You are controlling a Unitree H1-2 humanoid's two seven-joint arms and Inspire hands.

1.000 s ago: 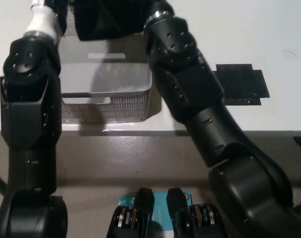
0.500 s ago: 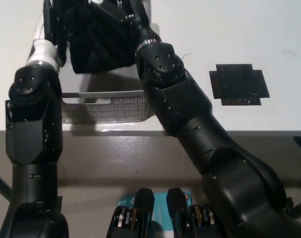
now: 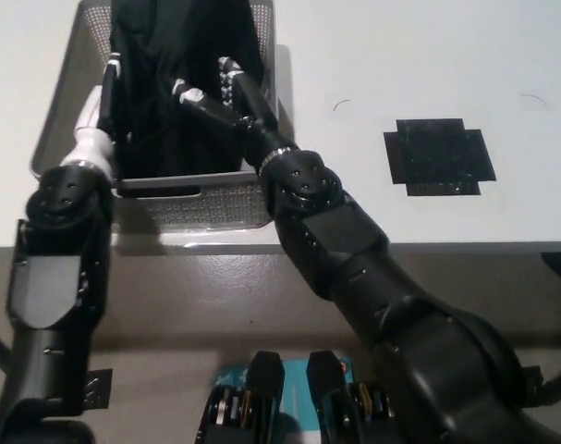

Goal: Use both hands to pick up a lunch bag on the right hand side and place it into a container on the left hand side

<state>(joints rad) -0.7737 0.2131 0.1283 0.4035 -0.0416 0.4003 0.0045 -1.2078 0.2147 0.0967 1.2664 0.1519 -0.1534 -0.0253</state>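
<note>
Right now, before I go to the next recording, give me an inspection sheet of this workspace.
Surface: white table, front edge in view.
Job's things: black lunch bag inside the grey mesh container at the table's left.
Clutter: black tape patch on the table, right of the container.
Robot hands: left robot hand against the bag's left side; right robot hand on the bag, inside the container. The right is open, not gripping; grip on the left cannot be judged.
Cables: nothing seen.
Surroundings: dark floor below the table edge.
</note>
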